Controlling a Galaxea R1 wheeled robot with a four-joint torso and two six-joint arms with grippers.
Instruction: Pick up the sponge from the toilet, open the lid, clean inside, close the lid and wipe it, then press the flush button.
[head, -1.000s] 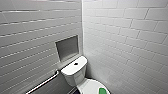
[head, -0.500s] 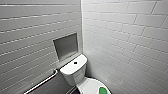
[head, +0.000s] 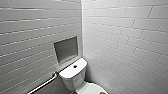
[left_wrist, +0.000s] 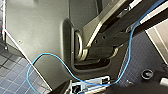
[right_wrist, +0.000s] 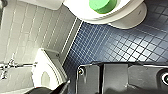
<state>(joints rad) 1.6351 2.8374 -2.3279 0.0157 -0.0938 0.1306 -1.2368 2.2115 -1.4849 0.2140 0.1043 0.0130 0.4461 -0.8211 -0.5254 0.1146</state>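
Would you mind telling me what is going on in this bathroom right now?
Nothing is being handled yet. The green sponge lies on the closed lid of the white toilet, not picked up. The flush button sits untouched on the tank top. The robot faces the toilet across a dark blue tiled floor.

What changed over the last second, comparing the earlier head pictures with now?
Nothing in the scene moved. The whole head view slid slightly, so the camera shifted, not the things. The small flat bright green sponge lies on the lid of the white glossy ceramic toilet as before, untouched; the small dark round flush button on the tank is unchanged.
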